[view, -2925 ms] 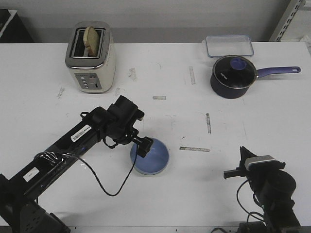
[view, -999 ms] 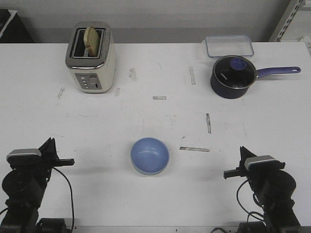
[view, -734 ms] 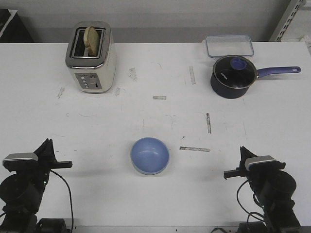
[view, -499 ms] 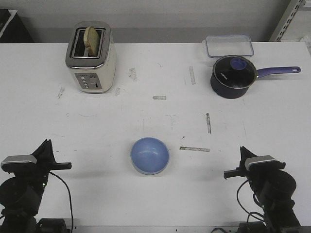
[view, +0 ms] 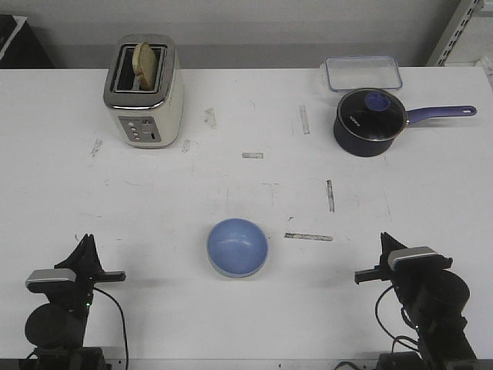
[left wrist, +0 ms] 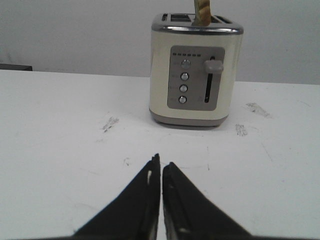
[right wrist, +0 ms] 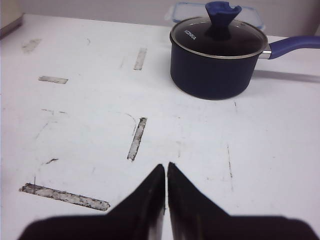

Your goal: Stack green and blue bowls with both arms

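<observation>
A: Where do the bowls sit?

B: The blue bowl [view: 237, 247] is near the front middle of the white table [view: 254, 116], upright and open side up. A pale rim peeks out under its near edge, so I judge the green bowl [view: 231, 273] is nested beneath it, though almost all of it is hidden.

A: And the arms?

B: The right is parked at the front edge and the left is still moving there, both well apart from the bowls. The left gripper [left wrist: 160, 167] points toward the toaster [left wrist: 196, 72], its two black fingers pressed together with nothing between them. The right gripper [right wrist: 166, 171] faces the lidded saucepan [right wrist: 216, 57], also closed and empty.

A: So the stack looks done?

B: By my reading, yes, or close to it. I cannot tell whether the blue bowl is seated flat or slightly tilted in the lower one.

A: What could go wrong from here?

B: If an arm goes back in, a closed tip could nudge the rim and slide the pair across the smooth table, or tip the top bowl out. The left arm's trailing cable [view: 121, 327] could snag too. And a reach too far forward risks the toaster with its bread slice [view: 145, 62], or the saucepan and the clear container [view: 363, 71] behind it
</observation>
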`<state>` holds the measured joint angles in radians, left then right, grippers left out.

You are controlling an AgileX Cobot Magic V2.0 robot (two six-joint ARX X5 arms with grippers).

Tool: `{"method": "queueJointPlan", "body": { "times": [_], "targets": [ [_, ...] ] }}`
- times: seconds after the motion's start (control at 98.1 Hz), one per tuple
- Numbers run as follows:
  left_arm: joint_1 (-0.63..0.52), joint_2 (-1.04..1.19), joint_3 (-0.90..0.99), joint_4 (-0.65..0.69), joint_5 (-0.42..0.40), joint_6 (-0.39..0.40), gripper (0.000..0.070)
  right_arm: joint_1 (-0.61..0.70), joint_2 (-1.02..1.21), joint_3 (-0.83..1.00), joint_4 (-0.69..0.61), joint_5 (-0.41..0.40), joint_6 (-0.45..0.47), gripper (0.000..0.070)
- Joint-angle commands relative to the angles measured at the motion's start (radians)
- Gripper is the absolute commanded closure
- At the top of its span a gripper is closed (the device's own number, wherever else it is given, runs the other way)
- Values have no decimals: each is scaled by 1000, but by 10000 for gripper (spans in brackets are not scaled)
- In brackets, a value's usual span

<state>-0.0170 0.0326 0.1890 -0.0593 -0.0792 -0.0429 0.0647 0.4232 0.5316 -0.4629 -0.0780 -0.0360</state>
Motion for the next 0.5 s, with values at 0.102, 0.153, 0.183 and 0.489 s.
{"method": "queueJointPlan", "body": {
  "times": [0.102,0.153,0.183,0.489],
  "targets": [
    [0,-30,-132,118,23,1,699,2,3,-1,6,0,13,700],
    [1,-30,-171,178,31,1,699,2,3,-1,9,0,13,700],
    [1,-29,-176,178,35,0,699,2,3,-1,10,0,13,700],
    [-1,-29,-177,173,53,1,699,2,3,-1,14,0,13,700]
  ]
}}
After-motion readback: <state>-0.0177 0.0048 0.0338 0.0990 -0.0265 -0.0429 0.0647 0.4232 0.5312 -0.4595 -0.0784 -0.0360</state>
